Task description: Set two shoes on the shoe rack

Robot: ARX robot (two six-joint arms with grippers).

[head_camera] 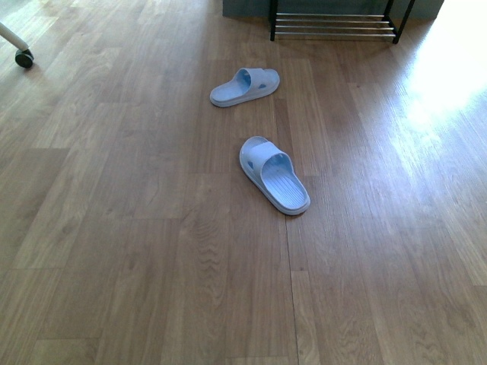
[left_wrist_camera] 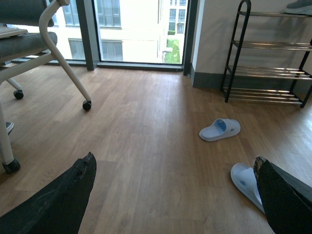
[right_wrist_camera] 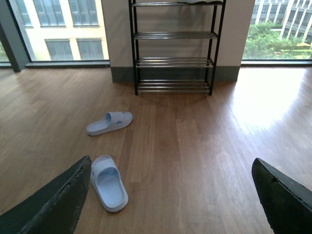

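Note:
The two shoes are pale blue slide sandals lying on the wooden floor. The nearer shoe [head_camera: 275, 176] lies sole down, and the farther shoe [head_camera: 245, 86] lies closer to the shoe rack [head_camera: 335, 26], a black-framed rack with chrome rods against the wall. My left gripper [left_wrist_camera: 174, 159] is open above bare floor, with the nearer shoe [left_wrist_camera: 245, 179] partly behind one finger and the farther shoe [left_wrist_camera: 220, 129] ahead. My right gripper [right_wrist_camera: 171, 161] is open, with the nearer shoe [right_wrist_camera: 109, 183] beside one finger. Neither arm shows in the front view.
A wheeled office chair [left_wrist_camera: 87, 105] stands off to the left; one castor [head_camera: 23, 58] shows in the front view. Floor-to-ceiling windows flank the rack [right_wrist_camera: 174, 62]. A grey item [left_wrist_camera: 300, 6] rests on the rack's top tier. Sun glare brightens the floor at the right.

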